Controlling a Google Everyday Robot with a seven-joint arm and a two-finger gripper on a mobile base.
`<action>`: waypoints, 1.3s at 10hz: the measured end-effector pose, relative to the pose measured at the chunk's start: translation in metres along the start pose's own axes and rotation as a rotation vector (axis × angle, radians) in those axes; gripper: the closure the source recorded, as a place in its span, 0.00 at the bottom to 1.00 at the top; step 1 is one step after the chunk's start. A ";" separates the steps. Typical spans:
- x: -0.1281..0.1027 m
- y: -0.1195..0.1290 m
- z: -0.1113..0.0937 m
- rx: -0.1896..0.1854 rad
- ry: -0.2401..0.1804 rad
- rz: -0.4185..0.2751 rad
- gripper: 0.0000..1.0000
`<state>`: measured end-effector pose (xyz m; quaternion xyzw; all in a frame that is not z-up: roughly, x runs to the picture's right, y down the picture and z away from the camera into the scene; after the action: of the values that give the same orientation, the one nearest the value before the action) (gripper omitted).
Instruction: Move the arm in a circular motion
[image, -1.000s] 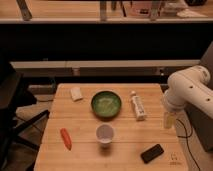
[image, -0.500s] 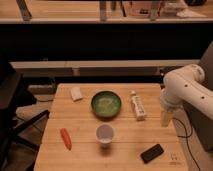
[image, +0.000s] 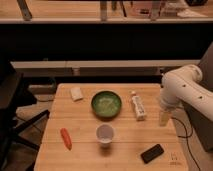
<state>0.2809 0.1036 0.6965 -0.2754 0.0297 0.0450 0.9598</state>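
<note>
Gripper (image: 164, 118) btwn bottle (image: 138, 106) & table (image: 80, 122) edge

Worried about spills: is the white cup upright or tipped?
Upright: the white cup shows its round open mouth facing up. The gripper hangs apart from it, by the right edge of the table.

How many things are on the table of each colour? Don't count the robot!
White: 3 (small block, bottle, cup)
Green: 1 (bowl)
Orange: 1 (carrot)
Black: 1 (phone)
Total: 6
Not counted: the arm and its gripper, at the right edge of the table.
</note>
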 end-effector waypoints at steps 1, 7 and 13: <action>0.002 0.000 0.000 0.001 0.000 0.004 0.20; 0.001 -0.002 0.003 0.006 -0.001 0.032 0.20; 0.004 -0.001 0.007 0.010 -0.005 0.066 0.20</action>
<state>0.2850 0.1068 0.7022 -0.2696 0.0365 0.0774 0.9592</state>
